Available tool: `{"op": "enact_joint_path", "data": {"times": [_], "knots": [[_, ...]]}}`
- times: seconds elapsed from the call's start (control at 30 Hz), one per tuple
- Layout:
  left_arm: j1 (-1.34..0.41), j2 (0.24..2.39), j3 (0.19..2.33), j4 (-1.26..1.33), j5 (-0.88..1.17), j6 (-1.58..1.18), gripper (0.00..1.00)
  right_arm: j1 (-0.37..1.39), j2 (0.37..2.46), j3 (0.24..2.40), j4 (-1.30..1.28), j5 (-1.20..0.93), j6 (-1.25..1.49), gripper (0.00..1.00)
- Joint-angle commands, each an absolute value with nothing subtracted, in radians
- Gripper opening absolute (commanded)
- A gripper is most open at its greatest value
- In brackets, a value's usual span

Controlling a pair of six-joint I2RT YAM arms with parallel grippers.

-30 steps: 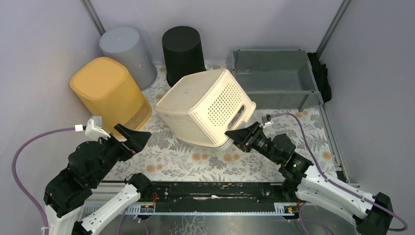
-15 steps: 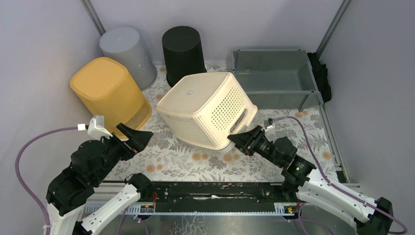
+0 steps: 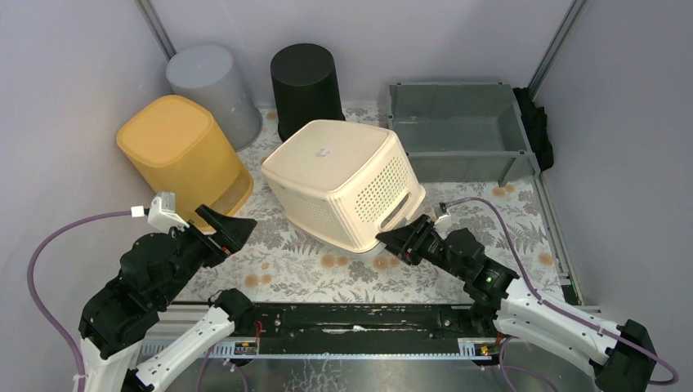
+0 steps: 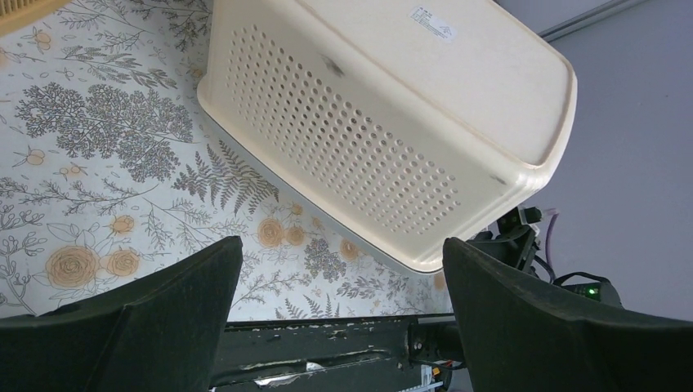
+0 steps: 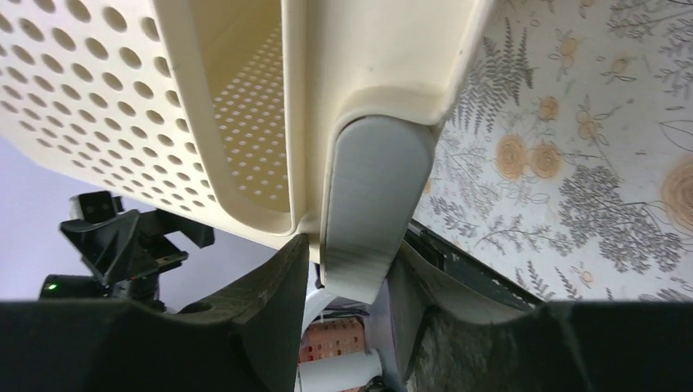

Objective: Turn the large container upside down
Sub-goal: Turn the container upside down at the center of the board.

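The right tool (image 3: 394, 242) is clenched on the lower rim of the cream perforated plastic basket (image 3: 335, 167), on the side with the handle slot. The wrist view shows the rim lip pressed between its 2 fingers (image 5: 261, 302). The basket is tilted just ahead of that tool over the floral table (image 3: 302, 265), flat base up and opening down. The gripped edge is held clear of the table. The left tool (image 3: 225, 227) hangs released, jaws wide and empty, with the basket ahead and to its right, apart from it. A yellow upturned plastic bin (image 3: 176, 151) stands just beyond the left tool.
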State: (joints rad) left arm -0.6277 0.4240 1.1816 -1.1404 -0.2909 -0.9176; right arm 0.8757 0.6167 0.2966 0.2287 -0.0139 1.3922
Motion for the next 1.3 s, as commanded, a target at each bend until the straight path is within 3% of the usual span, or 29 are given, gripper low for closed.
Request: {"op": "enact_joint_path", "data": {"times": [0.0, 0.83, 1.27], "knots": [[-0.634, 0.417, 1.174, -1.089, -0.288, -0.929, 1.00, 0.880, 0.650, 0.287, 0.261, -0.021, 1.381, 0.46], [-0.633, 0.423, 1.167, -1.078, -0.282, -0.926, 1.00, 0.884, 0.988, 0.204, 0.565, -0.112, 1.371, 0.48], [-0.634, 0.425, 1.155, -1.069, -0.275, -0.930, 1.00, 0.894, 1.062, 0.193, 0.637, -0.117, 1.369, 0.48]]}}
